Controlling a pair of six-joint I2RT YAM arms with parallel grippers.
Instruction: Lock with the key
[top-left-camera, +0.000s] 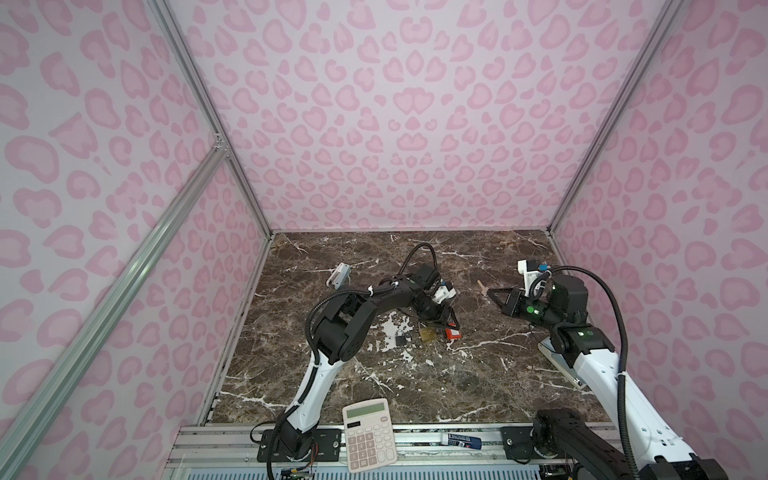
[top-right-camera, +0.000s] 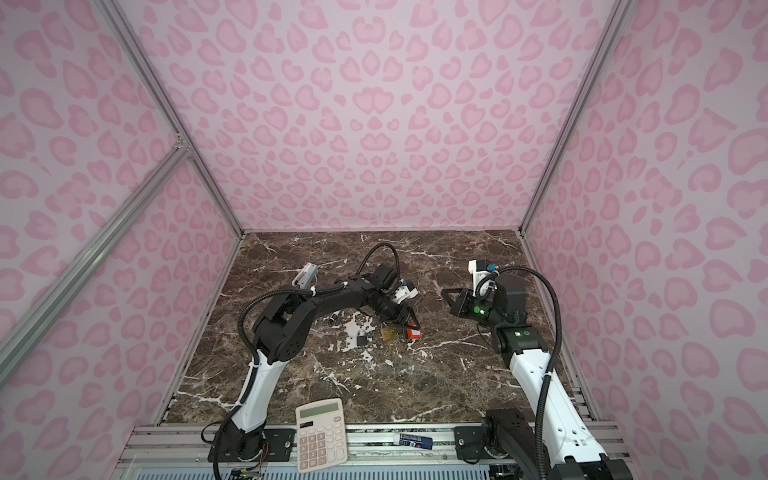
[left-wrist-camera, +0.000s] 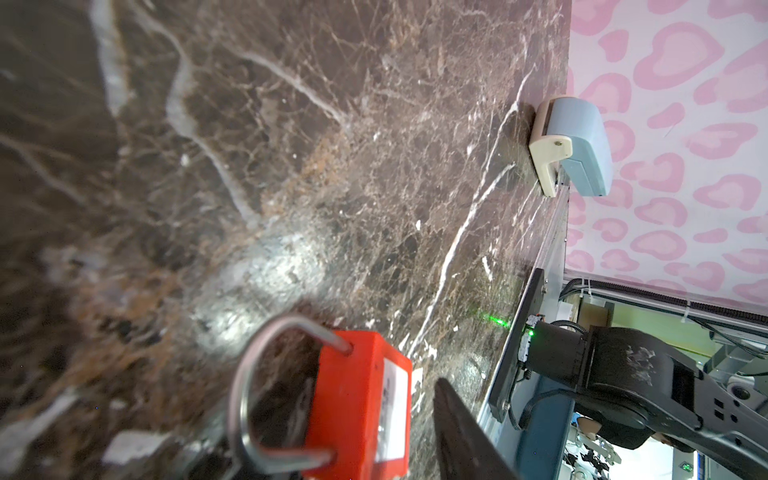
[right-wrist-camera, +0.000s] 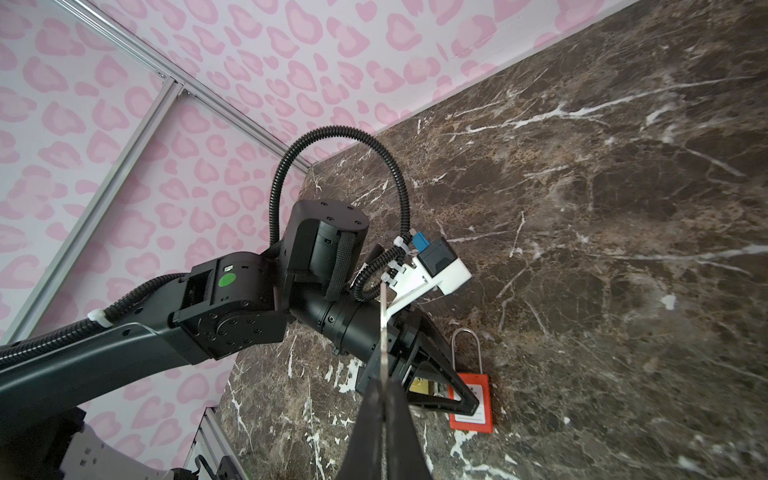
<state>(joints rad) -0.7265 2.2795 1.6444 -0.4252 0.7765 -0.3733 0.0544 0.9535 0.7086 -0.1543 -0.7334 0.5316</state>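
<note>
Right gripper (right-wrist-camera: 382, 384) pinching key (right-wrist-camera: 382, 328), hovering right of red padlock (top-left-camera: 453, 334); padlock lying flat, shackle (right-wrist-camera: 467, 349) pointing far; left gripper (top-left-camera: 448, 326) just beside it, jaws parted.

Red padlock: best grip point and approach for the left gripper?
Probably the red padlock body, from above, left gripper jaws across its two flat long sides: it lies flat, label up, on the marble. Its shackle is thin, round and would slip. Leave the end opposite the shackle free for the key.
</note>
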